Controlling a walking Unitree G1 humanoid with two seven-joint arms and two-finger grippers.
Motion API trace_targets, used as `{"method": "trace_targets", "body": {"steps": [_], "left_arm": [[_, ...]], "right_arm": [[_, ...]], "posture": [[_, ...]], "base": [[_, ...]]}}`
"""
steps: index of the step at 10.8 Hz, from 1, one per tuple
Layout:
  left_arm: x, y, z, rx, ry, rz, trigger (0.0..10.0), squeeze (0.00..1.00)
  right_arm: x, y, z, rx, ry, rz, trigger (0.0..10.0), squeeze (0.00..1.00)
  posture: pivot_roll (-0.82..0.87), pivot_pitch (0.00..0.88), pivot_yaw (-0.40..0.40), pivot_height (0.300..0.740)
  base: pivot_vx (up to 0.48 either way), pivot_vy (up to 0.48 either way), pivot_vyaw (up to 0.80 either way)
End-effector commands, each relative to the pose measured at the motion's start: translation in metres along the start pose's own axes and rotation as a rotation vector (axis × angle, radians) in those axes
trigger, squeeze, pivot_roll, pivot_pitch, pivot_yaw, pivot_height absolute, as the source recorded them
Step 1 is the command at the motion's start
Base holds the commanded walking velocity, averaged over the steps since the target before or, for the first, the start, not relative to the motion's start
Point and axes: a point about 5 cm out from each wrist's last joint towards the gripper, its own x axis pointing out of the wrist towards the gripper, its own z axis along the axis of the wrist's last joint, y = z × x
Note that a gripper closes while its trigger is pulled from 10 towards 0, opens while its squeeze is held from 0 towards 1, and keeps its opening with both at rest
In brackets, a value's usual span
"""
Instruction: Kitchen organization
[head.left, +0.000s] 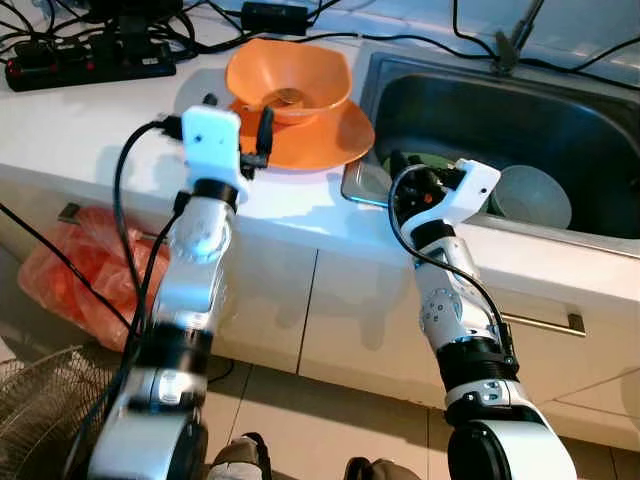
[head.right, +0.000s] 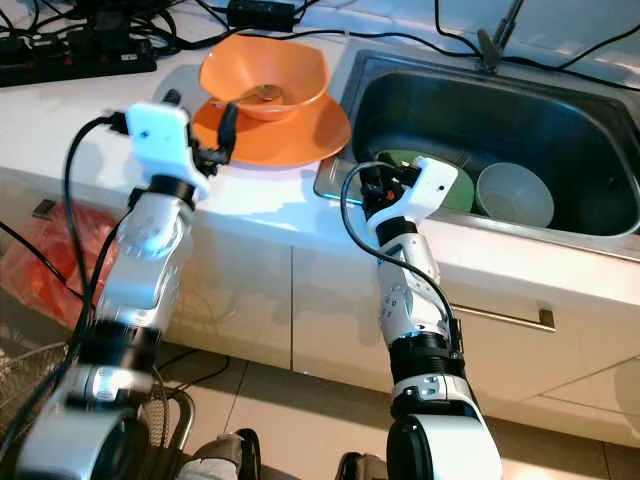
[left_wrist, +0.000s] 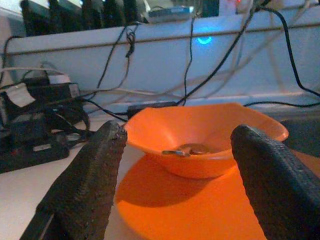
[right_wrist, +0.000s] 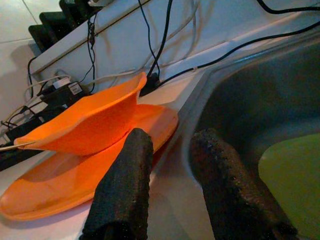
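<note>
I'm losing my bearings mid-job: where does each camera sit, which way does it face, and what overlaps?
Left and right eye views: on the head, looking down at the counter and sink; both silver arms show.
Left wrist view: along the left gripper, open, facing the orange bowl on the orange plate.
Right wrist view: along the right gripper, open, at the sink's edge, a green dish inside.
Shared: all four show the bowl and plate.

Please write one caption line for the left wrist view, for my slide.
Open left gripper faces an orange bowl resting on an orange plate.
</note>
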Motion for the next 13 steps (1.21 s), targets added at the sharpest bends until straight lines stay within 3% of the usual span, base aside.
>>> {"method": "trace_targets", "body": {"steps": [1,8,13], "left_arm": [[0.004,-0.001,-0.002,-0.002,0.003,-0.013,10.0,0.0],[0.027,-0.007,-0.005,-0.009,0.017,-0.058,10.0,0.0],[0.033,-0.012,-0.009,0.0,0.056,-0.052,10.0,0.0]], "right_arm": [[-0.004,-0.006,-0.002,-0.001,0.014,-0.026,10.0,0.0],[-0.005,-0.007,0.004,-0.005,0.001,-0.038,10.0,0.0],[-0.005,-0.009,0.006,-0.006,0.0,-0.05,10.0,0.0]], "posture": [[0.08,0.119,-0.082,0.74],[0.05,0.123,-0.08,0.74],[0.04,0.123,-0.079,0.74]], "base": [[0.0,0.0,0.0],[0.0,0.0,0.0],[0.0,0.0,0.0]]}}
